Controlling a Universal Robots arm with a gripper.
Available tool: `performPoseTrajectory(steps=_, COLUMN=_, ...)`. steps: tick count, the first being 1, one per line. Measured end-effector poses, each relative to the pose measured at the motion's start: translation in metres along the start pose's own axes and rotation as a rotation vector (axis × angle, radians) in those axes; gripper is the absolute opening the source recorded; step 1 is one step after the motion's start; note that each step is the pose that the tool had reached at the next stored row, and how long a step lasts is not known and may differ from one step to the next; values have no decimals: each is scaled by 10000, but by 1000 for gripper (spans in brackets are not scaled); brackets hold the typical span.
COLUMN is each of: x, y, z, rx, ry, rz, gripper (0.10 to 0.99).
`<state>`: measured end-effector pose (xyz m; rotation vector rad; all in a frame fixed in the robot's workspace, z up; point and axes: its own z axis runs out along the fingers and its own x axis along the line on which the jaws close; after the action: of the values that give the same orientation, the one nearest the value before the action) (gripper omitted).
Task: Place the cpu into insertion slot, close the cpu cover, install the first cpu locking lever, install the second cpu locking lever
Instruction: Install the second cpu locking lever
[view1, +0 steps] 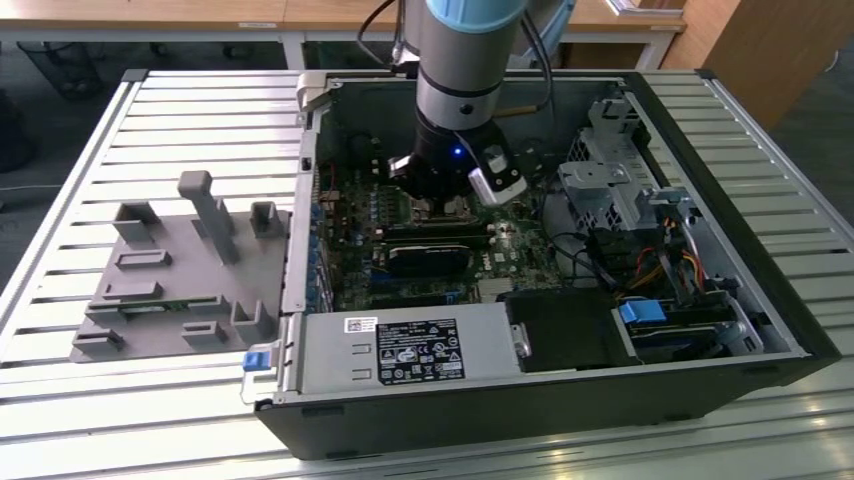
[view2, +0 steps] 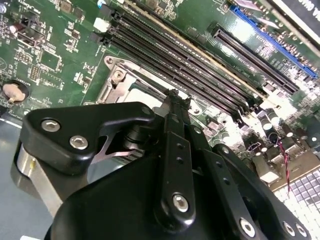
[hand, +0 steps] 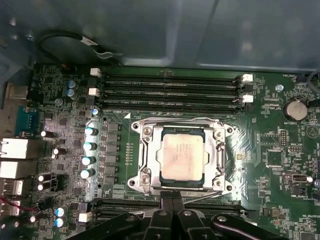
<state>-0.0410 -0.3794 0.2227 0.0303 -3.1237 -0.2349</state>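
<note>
One cpu (hand: 183, 157) sits in the one insertion slot (hand: 150, 159) under the closed cpu cover (hand: 216, 156), the gripper (hand: 171, 196), fingers pressed together, at the cover's edge beside four memory slots (hand: 170, 94).

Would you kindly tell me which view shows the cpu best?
The first wrist view: the cpu faces the camera whole, inside the cover. The second wrist view catches a sliver behind the gripper; in the exterior view the arm hides it.
</note>
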Motion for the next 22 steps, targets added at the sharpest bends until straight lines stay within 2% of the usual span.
performPoseTrajectory(steps=9, x=115, y=-53, z=6, rx=-174, ry=-8, rz=29, gripper=106)
performPoseTrajectory(steps=17, x=155, y=-65, z=77, rx=-253, ry=-11, rz=47, gripper=106)
performPoseTrajectory(steps=19, x=160, y=-78, z=86, rx=-328, ry=-14, rz=54, gripper=106)
performPoseTrajectory(steps=22, x=169, y=-100, z=88, rx=-507, ry=-20, rz=66, gripper=106)
